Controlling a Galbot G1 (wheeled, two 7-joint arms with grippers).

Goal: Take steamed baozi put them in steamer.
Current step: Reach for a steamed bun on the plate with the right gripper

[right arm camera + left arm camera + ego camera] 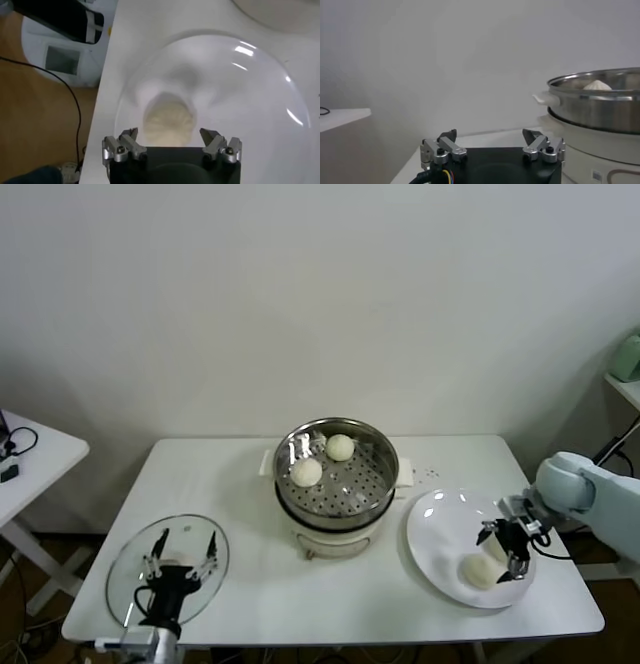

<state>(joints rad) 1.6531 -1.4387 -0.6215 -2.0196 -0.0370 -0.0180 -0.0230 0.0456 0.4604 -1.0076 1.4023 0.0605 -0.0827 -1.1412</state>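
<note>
Right gripper [503,554] hangs over the white plate [440,529], fingers spread wide around a baozi [478,571], not yet pinching: pickup step. Next: close, lift, carry to the steamer [337,474], where 2 baozi [307,472] sit. Left gripper [180,559] idles spread over the glass lid [125,569]. Path looks unobstructed.

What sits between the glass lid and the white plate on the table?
The steamer, holding two baozi, stands between the glass lid and the plate, as the head view shows.
</note>
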